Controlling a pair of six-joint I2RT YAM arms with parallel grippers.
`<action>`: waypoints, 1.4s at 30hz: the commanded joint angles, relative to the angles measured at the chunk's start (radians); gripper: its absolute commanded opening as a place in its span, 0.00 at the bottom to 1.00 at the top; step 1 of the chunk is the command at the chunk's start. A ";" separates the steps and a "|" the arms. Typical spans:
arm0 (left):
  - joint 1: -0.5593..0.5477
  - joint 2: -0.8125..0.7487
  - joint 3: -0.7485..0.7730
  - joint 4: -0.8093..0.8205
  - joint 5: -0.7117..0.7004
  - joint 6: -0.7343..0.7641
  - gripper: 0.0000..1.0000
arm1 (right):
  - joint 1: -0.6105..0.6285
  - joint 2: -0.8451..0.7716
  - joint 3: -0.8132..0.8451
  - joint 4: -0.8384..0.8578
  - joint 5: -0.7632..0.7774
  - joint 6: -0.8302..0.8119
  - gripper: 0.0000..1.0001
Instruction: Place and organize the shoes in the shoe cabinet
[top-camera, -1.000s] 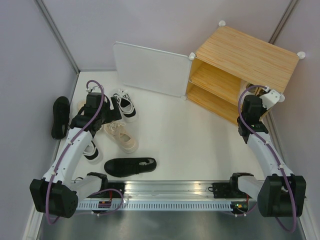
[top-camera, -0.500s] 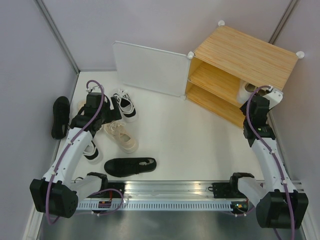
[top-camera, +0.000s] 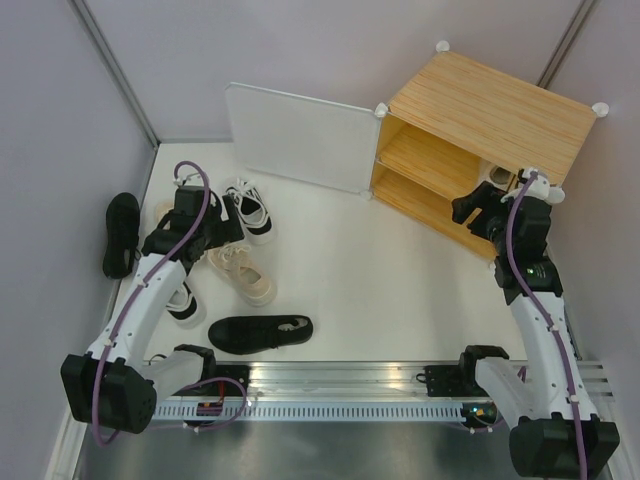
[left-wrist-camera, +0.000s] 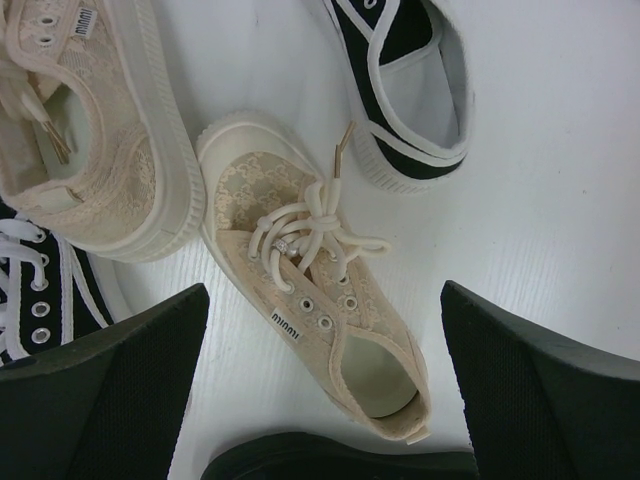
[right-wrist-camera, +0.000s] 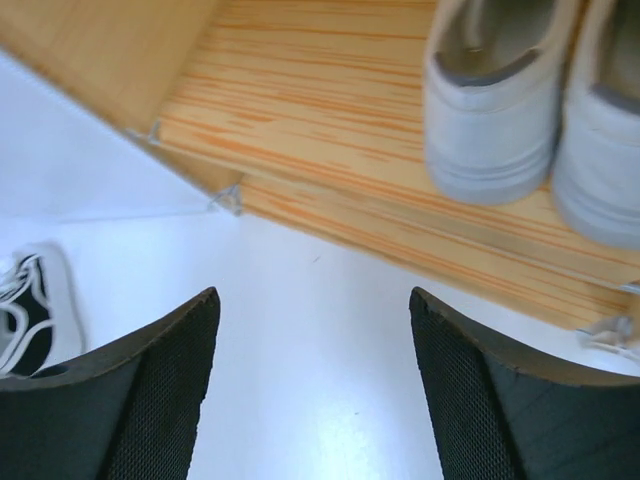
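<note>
The shoe cabinet (top-camera: 485, 115) stands at the back right with its white door (top-camera: 295, 137) swung open. Two white shoes (right-wrist-camera: 495, 95) sit side by side on its upper shelf (right-wrist-camera: 330, 110). My right gripper (right-wrist-camera: 313, 295) hangs open and holds nothing, just in front of that shelf (top-camera: 475, 207). On the left, my left gripper (top-camera: 222, 228) stands wide open above a cream lace-up shoe (left-wrist-camera: 300, 270) lying on the floor between its fingers, not touching it. A second cream shoe (left-wrist-camera: 90, 150) and a black shoe with white trim (left-wrist-camera: 405, 90) lie close by.
More shoes lie on the floor at the left: an all-black one (top-camera: 120, 233) by the left wall, another all-black one (top-camera: 260, 332) near the front rail, and a black-and-white one (top-camera: 182, 302). Walls close in on both sides.
My right gripper has opened and drawn back out of the cabinet's upper shelf, leaving a white shoe there. The left arm has not moved.
</note>
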 joint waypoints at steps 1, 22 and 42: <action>-0.001 0.000 -0.020 -0.017 -0.036 -0.051 1.00 | 0.007 -0.037 -0.019 0.034 -0.200 0.034 0.83; 0.011 0.008 -0.077 -0.062 -0.127 -0.213 0.96 | 0.212 -0.100 -0.097 0.024 -0.155 -0.067 0.98; 0.477 0.342 0.148 -0.005 0.026 -0.197 0.93 | 0.364 -0.171 -0.111 0.005 -0.047 -0.131 0.98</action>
